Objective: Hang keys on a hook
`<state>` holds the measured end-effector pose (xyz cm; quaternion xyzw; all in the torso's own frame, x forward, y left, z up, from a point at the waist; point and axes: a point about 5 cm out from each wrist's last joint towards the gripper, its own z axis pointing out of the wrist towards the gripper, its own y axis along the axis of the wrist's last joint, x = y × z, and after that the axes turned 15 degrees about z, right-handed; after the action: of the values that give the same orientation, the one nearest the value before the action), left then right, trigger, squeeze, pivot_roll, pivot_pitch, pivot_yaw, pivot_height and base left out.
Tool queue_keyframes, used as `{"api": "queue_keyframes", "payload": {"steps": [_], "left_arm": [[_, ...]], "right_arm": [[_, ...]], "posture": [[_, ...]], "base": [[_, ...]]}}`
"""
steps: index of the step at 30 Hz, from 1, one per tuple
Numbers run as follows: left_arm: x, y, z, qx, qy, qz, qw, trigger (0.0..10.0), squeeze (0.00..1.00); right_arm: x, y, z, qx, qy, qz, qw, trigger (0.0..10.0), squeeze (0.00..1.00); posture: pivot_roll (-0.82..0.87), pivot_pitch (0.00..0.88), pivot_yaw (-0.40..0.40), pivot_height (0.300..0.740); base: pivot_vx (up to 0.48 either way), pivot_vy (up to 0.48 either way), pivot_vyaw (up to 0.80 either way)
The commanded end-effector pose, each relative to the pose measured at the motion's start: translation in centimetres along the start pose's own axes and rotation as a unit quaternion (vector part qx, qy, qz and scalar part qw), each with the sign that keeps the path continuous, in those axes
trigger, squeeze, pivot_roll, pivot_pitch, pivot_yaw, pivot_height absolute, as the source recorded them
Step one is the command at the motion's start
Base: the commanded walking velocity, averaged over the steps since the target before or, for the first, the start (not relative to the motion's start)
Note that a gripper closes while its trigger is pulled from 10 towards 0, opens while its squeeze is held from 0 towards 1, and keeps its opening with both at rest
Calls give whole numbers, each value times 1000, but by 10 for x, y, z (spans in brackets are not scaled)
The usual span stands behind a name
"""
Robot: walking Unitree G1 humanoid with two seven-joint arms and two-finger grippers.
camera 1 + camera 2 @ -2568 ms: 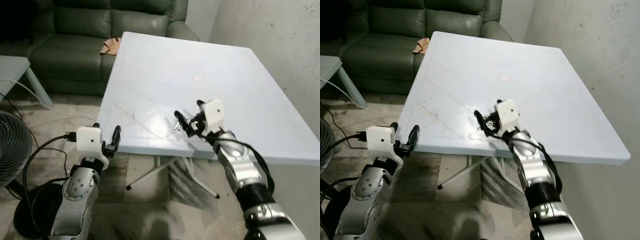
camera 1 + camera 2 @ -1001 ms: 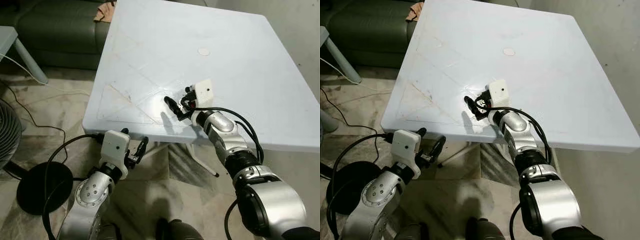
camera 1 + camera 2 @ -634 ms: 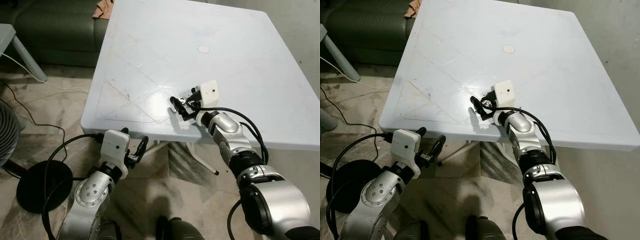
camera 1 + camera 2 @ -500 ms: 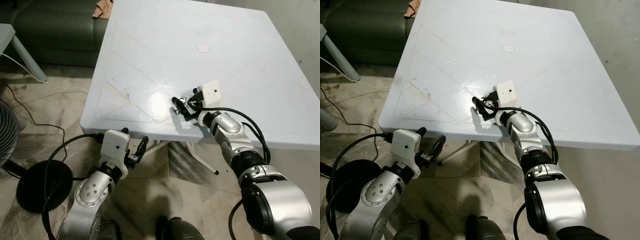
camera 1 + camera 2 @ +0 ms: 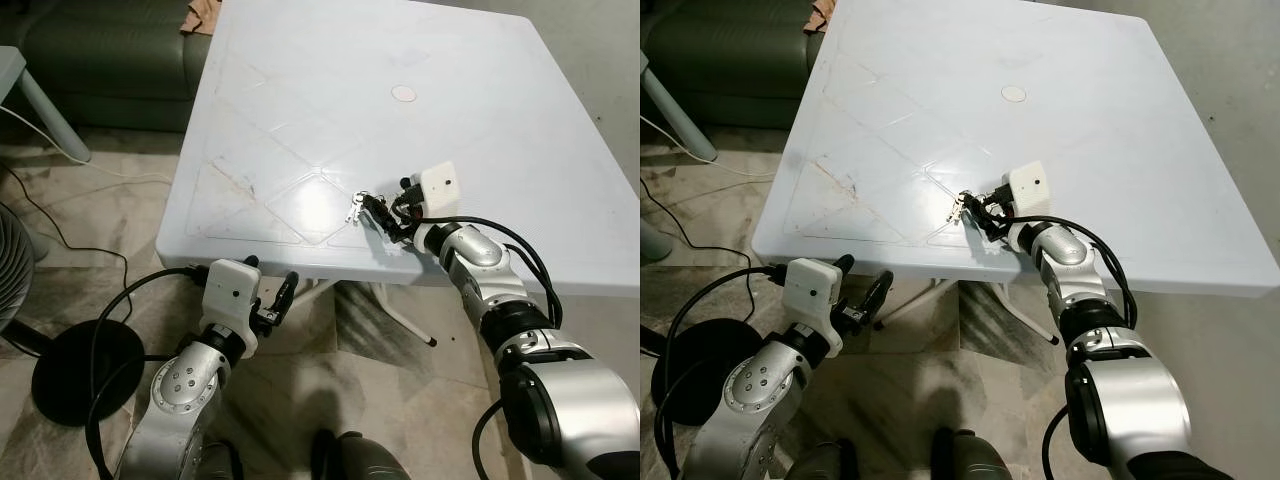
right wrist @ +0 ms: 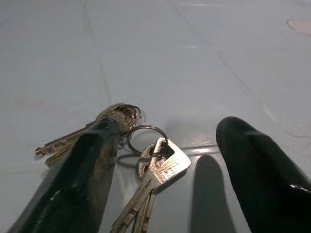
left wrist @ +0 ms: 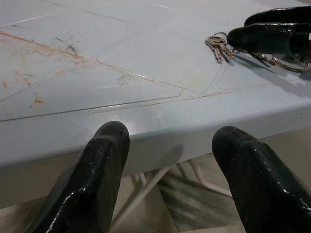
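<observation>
The right gripper (image 5: 383, 212) now stands open, fingers astride the keys (image 6: 146, 167) lying near the white table's (image 5: 300, 100) front edge; it has let go, so the pickup needs redoing.

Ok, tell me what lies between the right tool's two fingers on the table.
In the right wrist view, the bunch of keys lies on the white table between the right tool's open fingers, closer to one finger; bare tabletop fills the remaining gap.
</observation>
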<state>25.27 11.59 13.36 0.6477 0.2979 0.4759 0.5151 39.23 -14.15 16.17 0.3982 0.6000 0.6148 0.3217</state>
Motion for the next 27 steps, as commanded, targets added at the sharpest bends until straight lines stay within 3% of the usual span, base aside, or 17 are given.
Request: {"api": "queue_keyframes", "payload": {"steps": [1,2,3,4,5,6,7,16,17,26,27], "left_arm": [[-2,1,-1,-2,-6,-4,1000,10000,0],[-2,1,-1,-2,-5,-5,1000,10000,0],[-1,1,-1,-2,-5,-5,1000,10000,0],[-1,1,-1,-2,-5,-5,1000,10000,0],[-1,1,-1,-2,-4,-5,1000,10000,0],[-1,1,-1,-2,-4,-5,1000,10000,0],[-1,1,-1,-2,-4,-5,1000,10000,0],[-1,2,-1,-3,-2,-7,1000,10000,0],[0,2,0,-3,-1,-7,1000,10000,0],[1,2,-1,-3,4,-10,1000,10000,0],[1,2,-1,-3,4,-10,1000,10000,0]], "right_arm": [[-4,-2,-3,5,2,-3,1000,1020,0],[-4,-2,-3,5,2,-2,1000,0,0],[-3,-2,-3,5,2,-2,1000,0,0],[-3,-1,-3,4,2,-2,1000,627,0],[-3,-1,-2,3,3,-2,1000,0,0],[-3,-1,-2,3,3,-2,1000,0,0],[-2,-1,-2,3,4,-3,1000,1098,0],[-1,-1,-2,2,6,-2,1000,667,0],[0,-1,-1,3,9,-3,1000,1686,0],[2,-3,0,6,14,-3,1000,1412,0],[3,-4,0,6,14,-3,1000,2588,0]], "posture": [[1,239,-129,724],[2,240,-130,724],[2,240,-130,724],[2,240,-130,724],[3,239,-131,724],[3,239,-131,724],[3,239,-131,724],[5,238,-131,724],[6,235,-133,724],[13,236,-139,724],[14,236,-139,724]], "base": [[0,0,0],[0,0,0],[0,0,0],[0,0,0],[0,0,0],[0,0,0],[0,0,0],[0,0,0],[0,0,0],[0,0,0],[0,0,0]]}}
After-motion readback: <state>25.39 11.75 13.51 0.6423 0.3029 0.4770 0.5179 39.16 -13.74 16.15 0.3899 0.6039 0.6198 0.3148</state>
